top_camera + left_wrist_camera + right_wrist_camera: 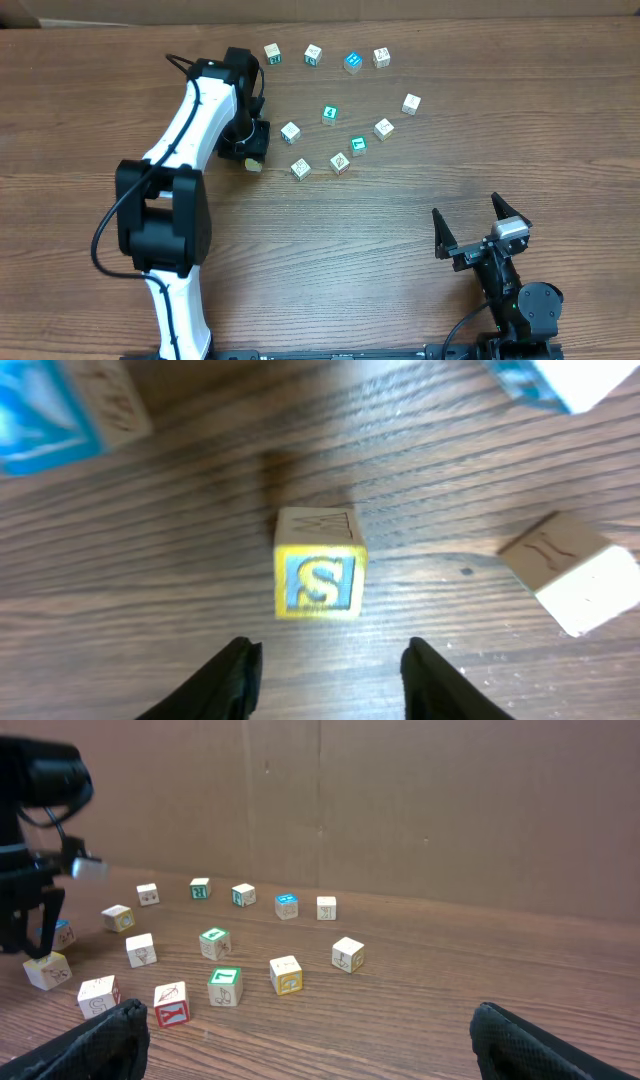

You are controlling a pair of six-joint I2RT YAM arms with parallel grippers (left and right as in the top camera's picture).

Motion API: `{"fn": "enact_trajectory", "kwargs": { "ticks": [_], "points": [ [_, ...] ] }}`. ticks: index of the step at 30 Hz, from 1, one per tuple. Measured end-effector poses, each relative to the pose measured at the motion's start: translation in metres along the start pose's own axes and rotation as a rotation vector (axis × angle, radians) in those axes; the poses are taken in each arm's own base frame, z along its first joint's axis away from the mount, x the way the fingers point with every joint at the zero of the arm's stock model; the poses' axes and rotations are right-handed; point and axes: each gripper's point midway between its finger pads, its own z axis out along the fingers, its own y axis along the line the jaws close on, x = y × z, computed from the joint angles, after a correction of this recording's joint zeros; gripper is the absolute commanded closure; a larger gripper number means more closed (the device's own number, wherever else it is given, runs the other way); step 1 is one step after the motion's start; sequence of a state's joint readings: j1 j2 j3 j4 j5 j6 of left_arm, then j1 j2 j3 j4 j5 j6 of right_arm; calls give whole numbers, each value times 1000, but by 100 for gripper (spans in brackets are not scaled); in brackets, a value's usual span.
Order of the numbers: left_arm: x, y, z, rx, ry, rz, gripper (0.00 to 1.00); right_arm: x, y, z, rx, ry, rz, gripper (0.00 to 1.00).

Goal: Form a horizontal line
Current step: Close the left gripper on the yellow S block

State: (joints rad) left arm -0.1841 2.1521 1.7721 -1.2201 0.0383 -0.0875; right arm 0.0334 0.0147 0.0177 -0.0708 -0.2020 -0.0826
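We're looking at a brown wood-grain desk (pixel 420 300), with a plain brown board wall (pixel 450 810) rising behind its far edge. Along that far edge runs a row of four cubes (pixel 313 55), and the third from the left is a blue cube (pixel 352 62). Nearer the middle sits a teal cube (pixel 329 114) with more pale ones scattered around it (a loose arc, not a row).

Now the task's set. The pale yellow cube (pixel 255 163) lies left of the desk's middle. To its right is a white cube (pixel 300 169), then a second white cube (pixel 340 163). Last is the green L cube (pixel 358 146), a touch nearer the far edge than the rest.

The left arm (pixel 190 120) stretches over the desk's left half and hides part of it. The left hand (pixel 330 680) hangs at the pale yellow cube (pixel 320 575). Its fingers (pixel 232 680) stand apart, wider than the cube, which rests on the desk just beyond the tips with an S facing the camera, so nothing is pinched. The right hand (pixel 467 210) is toward the near right corner, spread wide and empty, well apart from every cube.
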Motion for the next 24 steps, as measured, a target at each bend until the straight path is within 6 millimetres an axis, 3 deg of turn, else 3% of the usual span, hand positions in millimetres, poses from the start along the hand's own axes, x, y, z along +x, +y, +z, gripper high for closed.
{"fn": "enact_trajectory", "kwargs": {
  "ticks": [3,7,16,24],
  "points": [
    [-6,4,-14,-27,-51,-10,41,0,0,0,0,0,0,0],
    [-12,5,-14,-33,-78,-14,39,0,0,0,0,0,1,0],
    [-23,-6,11,-31,-89,13,40,0,0,0,0,0,0,0],
    [-12,-1,30,-50,-50,11,44,0,0,0,0,0,0,0]
  ]
}}
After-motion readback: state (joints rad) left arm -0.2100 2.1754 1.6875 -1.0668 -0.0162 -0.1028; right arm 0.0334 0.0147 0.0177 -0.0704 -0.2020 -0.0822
